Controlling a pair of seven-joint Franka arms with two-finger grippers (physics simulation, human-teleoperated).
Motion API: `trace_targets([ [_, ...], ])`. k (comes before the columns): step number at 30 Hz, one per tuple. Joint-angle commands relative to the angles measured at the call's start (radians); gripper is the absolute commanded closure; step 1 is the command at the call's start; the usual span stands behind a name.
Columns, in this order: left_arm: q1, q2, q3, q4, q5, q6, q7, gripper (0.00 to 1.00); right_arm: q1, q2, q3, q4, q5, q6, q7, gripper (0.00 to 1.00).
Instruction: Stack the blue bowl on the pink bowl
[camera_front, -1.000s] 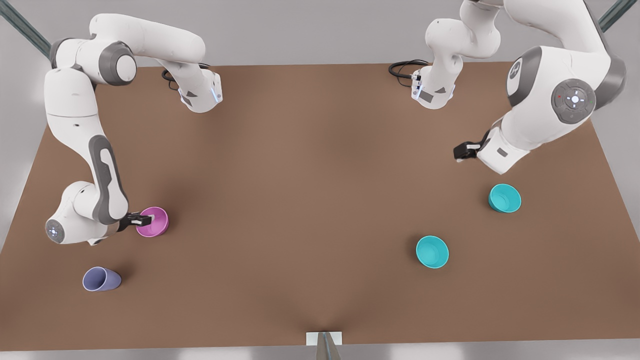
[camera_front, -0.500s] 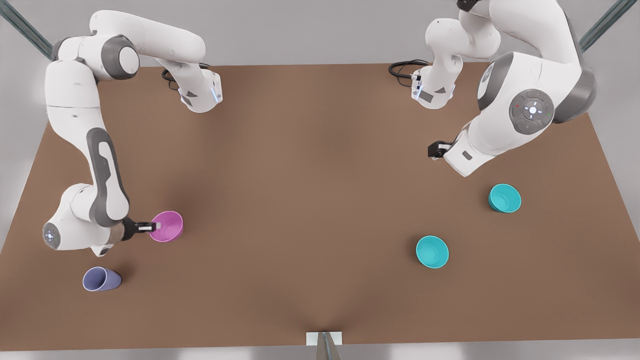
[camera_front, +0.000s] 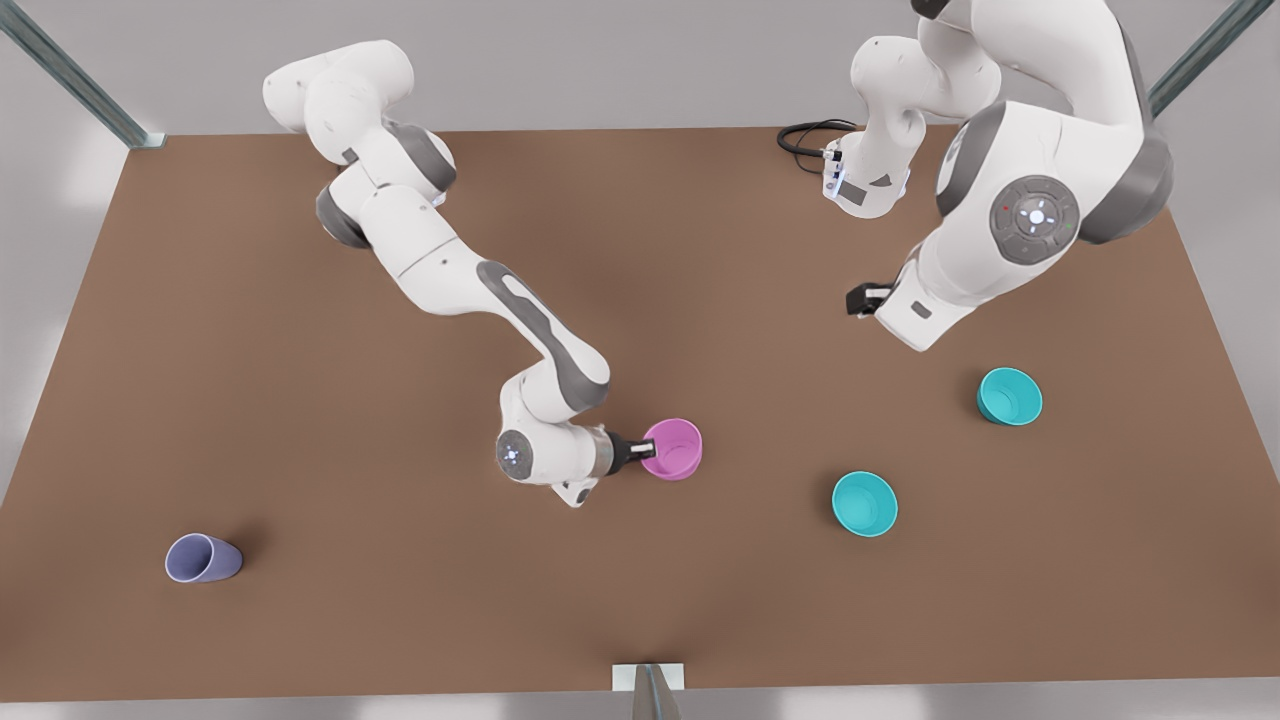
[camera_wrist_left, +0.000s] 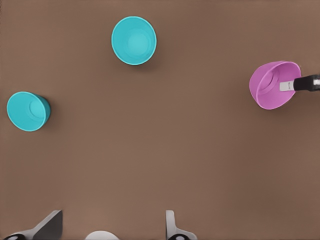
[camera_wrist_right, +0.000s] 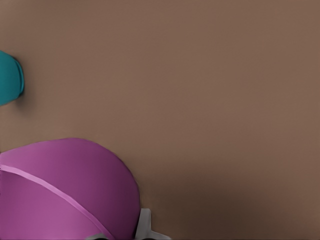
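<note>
In the front view, the right tool (camera_front: 650, 449) sat near the middle of the brown desk (camera_front: 300, 350), pinched on the left rim of the pink bowl (camera_front: 674, 449), with one finger showing inside the bowl. The blue bowl (camera_front: 865, 503) stood open side up toward the front view's right, well apart from the pink bowl. A second teal bowl (camera_front: 1010, 396) stood farther right, and a lavender cup (camera_front: 203, 558) stood upright in the front left corner. The left tool (camera_front: 860, 298) hung above bare desk behind both teal bowls; its opening could not be told from here.

In the left wrist view, the left tool's fingers (camera_wrist_left: 172, 227) were spread wide and held nothing. The blue bowl (camera_wrist_left: 133, 40), the second teal bowl (camera_wrist_left: 27, 111) and the pink bowl (camera_wrist_left: 274, 85) lay apart, the pink one tilted in the right tool (camera_wrist_left: 287, 86).

In the right wrist view, the pink bowl (camera_wrist_right: 65, 195) loomed close, with a teal edge (camera_wrist_right: 9, 80) beyond it.
</note>
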Motion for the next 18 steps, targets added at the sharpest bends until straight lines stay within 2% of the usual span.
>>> trace_targets([
  [1,0.000,-0.001,0.000,-0.002,0.008,0.012,-0.108,0.00,0.019,0.019,-0.001,0.012,-0.001,0.128,0.577,0.79],
  [7,0.017,0.014,0.046,-0.002,0.006,0.019,-0.093,0.00,0.017,0.025,-0.004,0.013,-0.001,0.113,0.578,0.79],
  [9,0.019,0.011,0.074,-0.001,0.005,0.030,-0.099,0.00,0.019,0.024,-0.026,0.013,-0.004,0.108,0.571,0.00],
  [11,0.043,-0.012,0.079,-0.054,-0.051,0.161,-0.136,0.00,0.019,0.024,-0.026,0.013,-0.004,0.106,0.568,0.00],
  [13,0.135,0.097,0.079,-0.042,-0.064,0.314,0.088,0.00,0.019,0.022,-0.024,0.013,-0.004,0.106,0.566,0.00],
  [14,0.174,0.168,0.079,-0.024,-0.136,0.363,0.190,0.00,0.017,0.016,-0.024,0.012,-0.002,0.103,0.571,0.00],
  [15,0.174,0.237,0.080,-0.024,-0.138,0.481,0.365,0.00,0.009,0.002,-0.024,0.015,0.002,0.061,0.578,0.00],
  [18,0.227,0.378,0.066,-0.016,-0.245,0.677,0.546,0.00,-0.043,-0.107,-0.026,0.010,0.077,-0.048,0.580,0.00],
])
